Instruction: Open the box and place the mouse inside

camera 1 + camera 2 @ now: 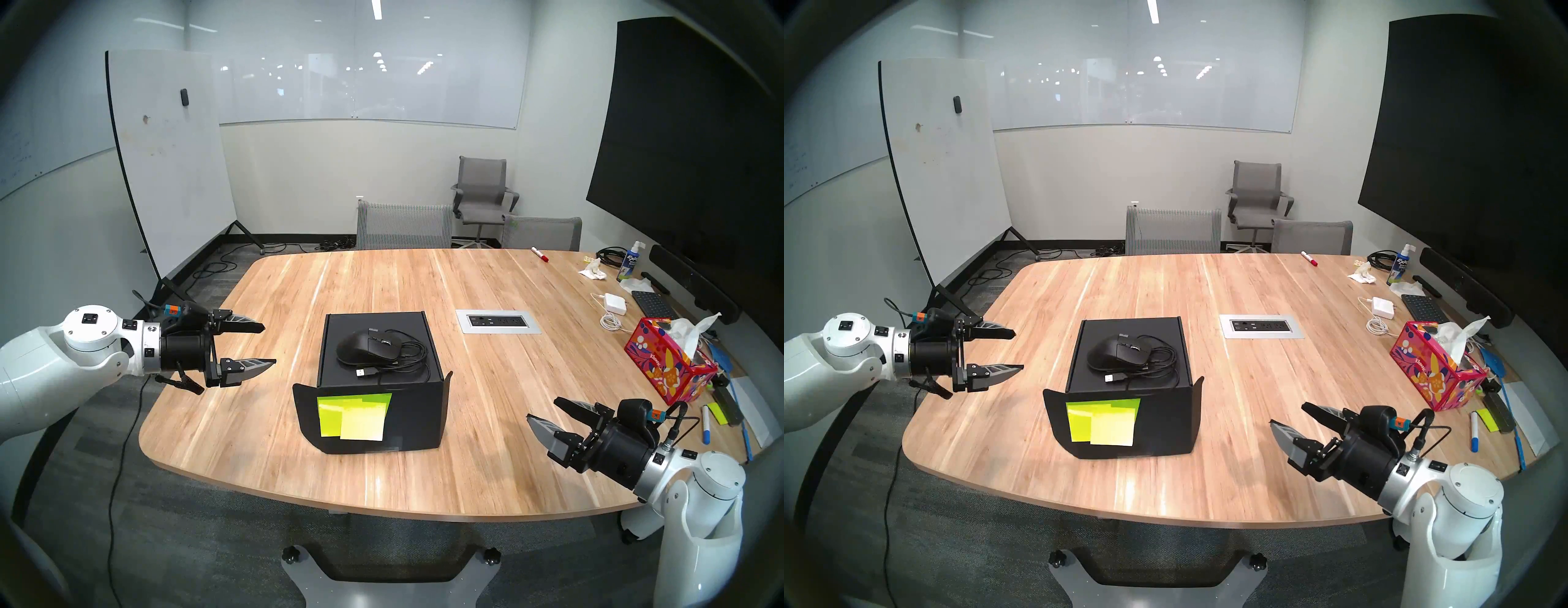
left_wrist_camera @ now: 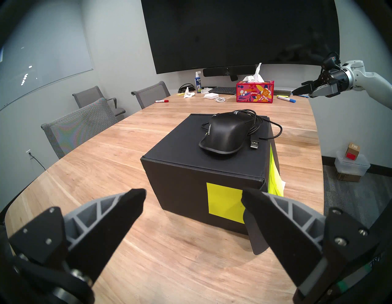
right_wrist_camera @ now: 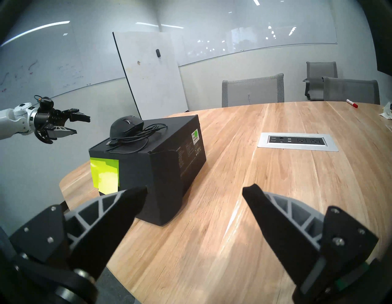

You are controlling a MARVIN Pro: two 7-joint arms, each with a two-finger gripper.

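Both tools, left tool [image 1: 262, 344] and right tool [image 1: 544, 412], hang wide and empty flanking our box [image 1: 407, 407], mouse [image 1: 368, 346] atop its lid between them; lifting that lid could spill it.

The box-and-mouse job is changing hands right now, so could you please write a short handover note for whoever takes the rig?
Left tool: open, empty, held above the table's left edge, pointing toward the box.
Right tool: open, empty, over the table to the right of the box, clear of it.
Box: mid-table, closed; its front flap with the yellow-green sticky notes hangs down the near side.
Mouse: on top of the box's lid, its coiled cable and USB plug lying beside it.
Done: nothing visible yet.
Left: lift the mouse and cable off the lid, open the box, place the mouse inside.
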